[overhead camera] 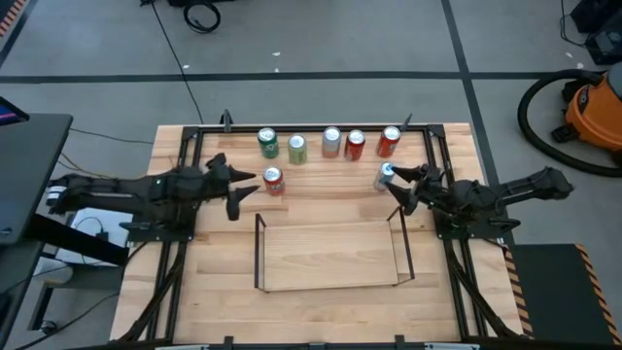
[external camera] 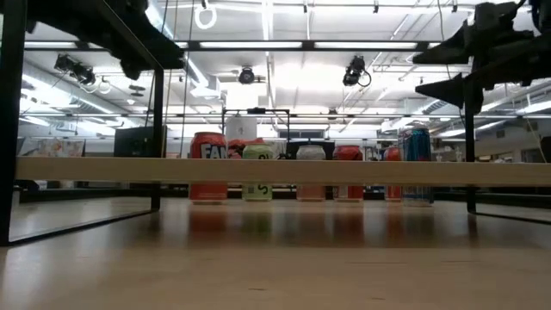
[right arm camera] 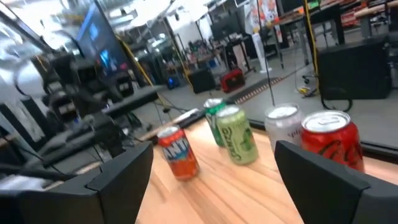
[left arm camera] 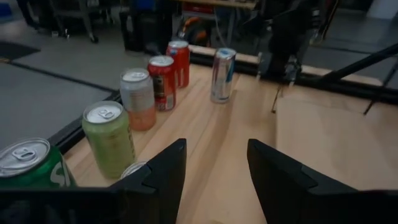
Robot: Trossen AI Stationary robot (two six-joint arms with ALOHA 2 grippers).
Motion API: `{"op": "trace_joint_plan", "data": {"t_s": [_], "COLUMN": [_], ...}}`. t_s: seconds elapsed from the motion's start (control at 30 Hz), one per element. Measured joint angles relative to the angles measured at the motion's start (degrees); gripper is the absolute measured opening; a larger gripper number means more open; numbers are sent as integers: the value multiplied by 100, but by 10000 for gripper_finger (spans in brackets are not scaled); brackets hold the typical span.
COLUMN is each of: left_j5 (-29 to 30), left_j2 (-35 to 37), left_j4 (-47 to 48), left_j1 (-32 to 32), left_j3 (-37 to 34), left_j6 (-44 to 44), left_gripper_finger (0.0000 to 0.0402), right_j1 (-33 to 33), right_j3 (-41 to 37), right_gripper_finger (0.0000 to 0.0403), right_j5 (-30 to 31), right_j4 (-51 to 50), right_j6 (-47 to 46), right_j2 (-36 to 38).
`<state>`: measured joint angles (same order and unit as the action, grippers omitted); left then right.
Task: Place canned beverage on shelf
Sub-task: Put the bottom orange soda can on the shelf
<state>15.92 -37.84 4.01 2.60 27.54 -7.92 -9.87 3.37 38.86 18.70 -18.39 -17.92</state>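
A grey floor with cables and an orange vacuum (overhead camera: 593,107) surrounds the wooden table (overhead camera: 321,301), and the shelf (overhead camera: 328,255) sits empty at its middle, nearer the front edge. From above, five cans stand in a row along the far edge: a dark green can (overhead camera: 268,143), a light green can (overhead camera: 296,149), a silver can (overhead camera: 331,142) and two red cans (overhead camera: 356,145). An orange can (overhead camera: 274,181) stands apart, nearer the shelf, just beside the left gripper (overhead camera: 236,191), whose fingers are spread with nothing between them. A blue can (overhead camera: 385,176) stands on the other side, right at the tips of the right gripper (overhead camera: 397,182), also open and empty; whether it touches the can I cannot tell. The left wrist view shows what the overhead one hides: the orange can's lid peeks out just beside one finger, outside the gap, with the row running away towards the blue can. The right wrist view looks across at the orange can and the left arm behind it. The low view puts both grippers up high, well above the tabletop, and the cans behind the shelf's board.
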Motion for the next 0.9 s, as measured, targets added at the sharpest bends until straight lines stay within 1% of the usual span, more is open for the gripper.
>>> {"op": "trace_joint_plan", "data": {"t_s": [0.17, 0.3, 0.47, 0.57, 0.7, 0.9], "left_j5": [-367, -528, -938, -1078, -1116, -1042], "left_j2": [-676, -1182, -1846, -2186, -2379, -2392], "left_j4": [5, 0, -30, -38, 8, 73], "left_j1": [508, 852, 1289, 1464, 1538, 1536], "left_j3": [391, 709, 1110, 1297, 1381, 1381], "left_j6": [187, 349, 474, 476, 650, 618], "left_gripper_finger": [180, 180, 180, 180, 180, 180], "right_j1": [1, 87, 356, 504, 704, 1105], "right_j3": [0, 26, 428, 761, 1293, 2018], "right_gripper_finger": [348, 348, 348, 347, 347, 347], "right_j5": [51, 63, 67, 62, -68, -570], "right_j4": [293, 575, 468, 278, -211, -830], "right_j6": [76, 446, 818, 985, 1003, 1063], "right_j2": [-447, -760, -1210, -1517, -1914, -2451]}}
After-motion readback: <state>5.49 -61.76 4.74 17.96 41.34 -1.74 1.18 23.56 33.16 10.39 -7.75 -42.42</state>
